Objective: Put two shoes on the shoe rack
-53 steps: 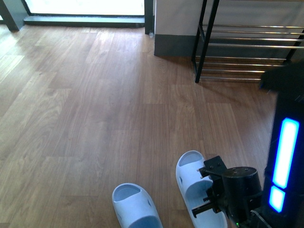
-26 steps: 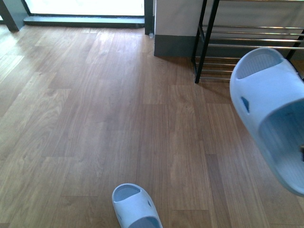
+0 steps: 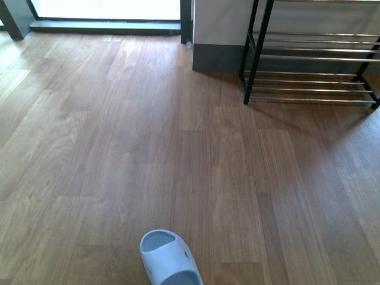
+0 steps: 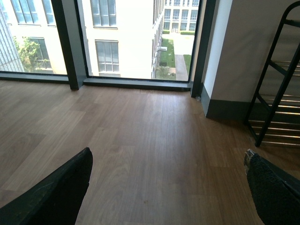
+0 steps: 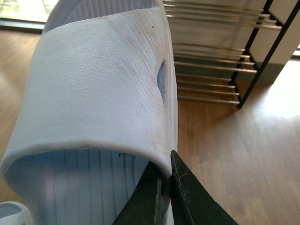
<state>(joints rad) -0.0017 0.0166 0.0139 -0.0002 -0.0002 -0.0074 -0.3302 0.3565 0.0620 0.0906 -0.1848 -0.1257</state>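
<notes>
Fingers [image 5: 183, 190] of the right gripper [image 5: 167, 168] pinch the strap edge of a pale slide sandal [image 5: 93, 93], raised before the shoe rack [image 5: 220, 51] and now gone from the front view it filled half a second ago. Meanwhile the left gripper [image 4: 168, 159] hangs spread and empty; the second sandal [image 3: 169, 261] remains on the floor [image 3: 119, 148].
</notes>
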